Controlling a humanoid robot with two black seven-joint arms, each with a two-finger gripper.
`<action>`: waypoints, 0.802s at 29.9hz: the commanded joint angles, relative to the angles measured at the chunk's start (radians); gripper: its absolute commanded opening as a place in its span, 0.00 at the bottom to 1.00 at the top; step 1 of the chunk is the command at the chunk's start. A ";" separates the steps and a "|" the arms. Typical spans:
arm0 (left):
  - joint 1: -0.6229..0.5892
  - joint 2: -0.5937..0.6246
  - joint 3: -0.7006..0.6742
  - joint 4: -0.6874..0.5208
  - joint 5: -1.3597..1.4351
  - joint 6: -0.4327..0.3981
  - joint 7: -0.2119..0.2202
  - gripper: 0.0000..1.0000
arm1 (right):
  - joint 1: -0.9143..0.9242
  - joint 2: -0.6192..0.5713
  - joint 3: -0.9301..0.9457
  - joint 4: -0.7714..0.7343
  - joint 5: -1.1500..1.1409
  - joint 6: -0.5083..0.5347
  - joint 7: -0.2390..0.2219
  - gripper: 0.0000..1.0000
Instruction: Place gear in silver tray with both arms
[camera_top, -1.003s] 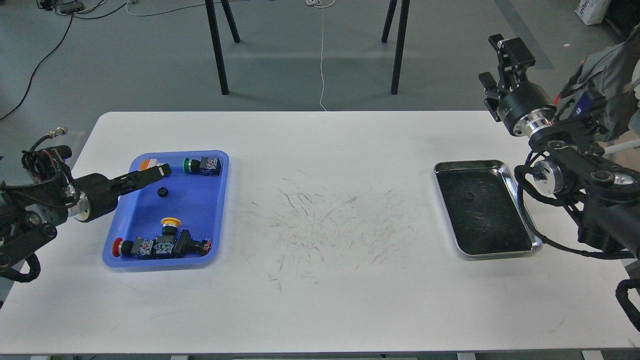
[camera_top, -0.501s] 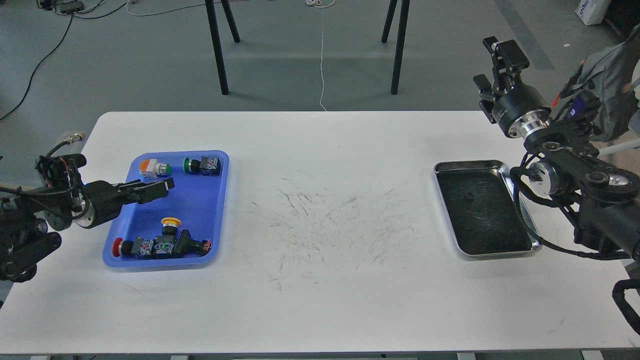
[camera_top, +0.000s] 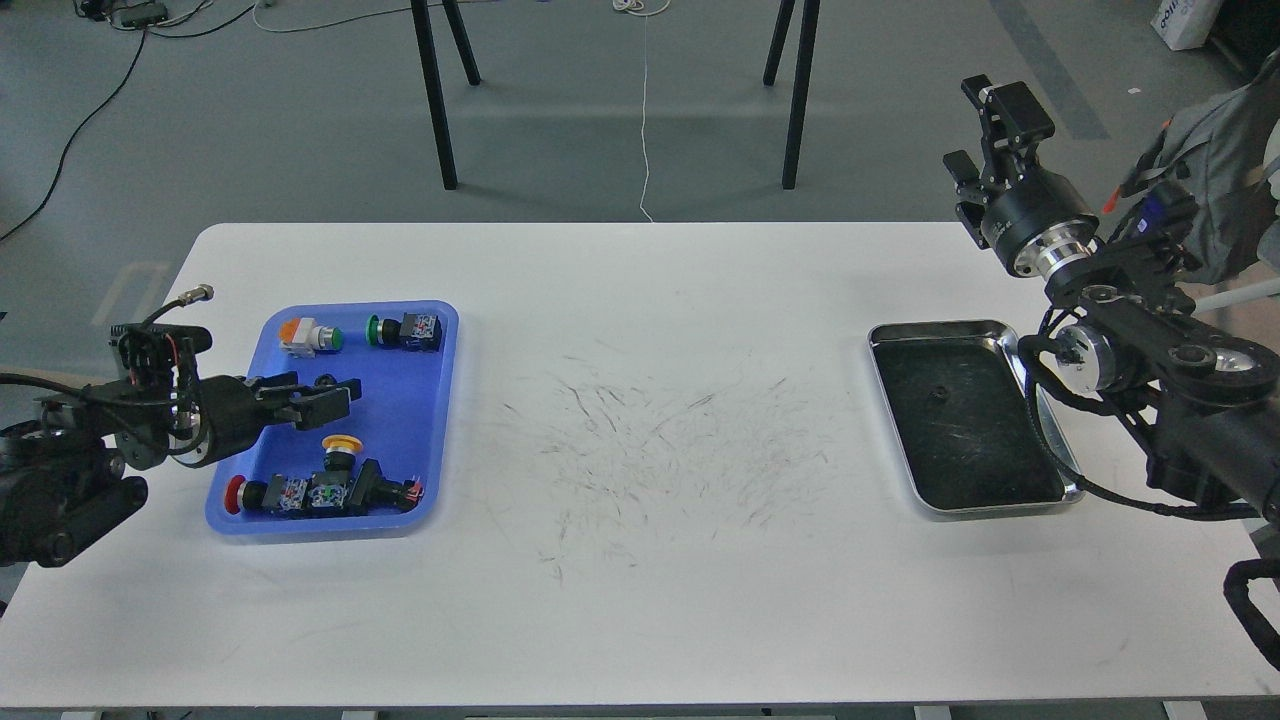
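My left claw (camera_top: 322, 393) is over the blue tray (camera_top: 432, 420), at the little gear (camera_top: 325, 381). My right claw (camera_top: 985, 130) is open, up high behind the silver tray (camera_top: 1040, 420).

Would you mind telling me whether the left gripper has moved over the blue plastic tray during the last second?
Yes. The left gripper has moved down over the blue plastic tray.

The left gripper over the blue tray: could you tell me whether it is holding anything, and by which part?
It cannot be told: the left gripper partly hides the small black gear.
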 joint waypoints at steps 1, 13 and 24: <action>0.000 -0.011 0.008 0.020 0.002 0.009 0.000 0.87 | 0.000 0.000 0.003 0.000 0.000 -0.001 0.000 0.93; -0.009 -0.017 0.011 0.026 0.002 0.011 0.000 0.85 | -0.058 0.003 0.110 0.012 0.002 0.002 0.000 0.93; -0.012 -0.031 0.014 0.034 0.005 0.026 0.000 0.84 | -0.126 0.032 0.215 0.059 0.003 0.005 0.000 0.93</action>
